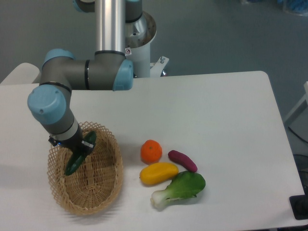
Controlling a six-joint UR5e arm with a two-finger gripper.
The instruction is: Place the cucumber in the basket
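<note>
The tan wicker basket [103,190] sits at the front left of the white table. My gripper [77,155] hangs over the basket's left half, shut on the cucumber [74,162]. The cucumber is dark green and slim, tilted with its lower end pointing down-left above the basket's floor near the left rim. I cannot tell whether it touches the weave. The arm's wrist hides the gripper's upper part.
To the right of the basket lie an orange fruit [151,151], a yellow pepper-like piece [158,173], a purple eggplant-like piece [182,160] and a leafy bok choy [181,188]. The robot's base column [113,29] stands at the table's far edge.
</note>
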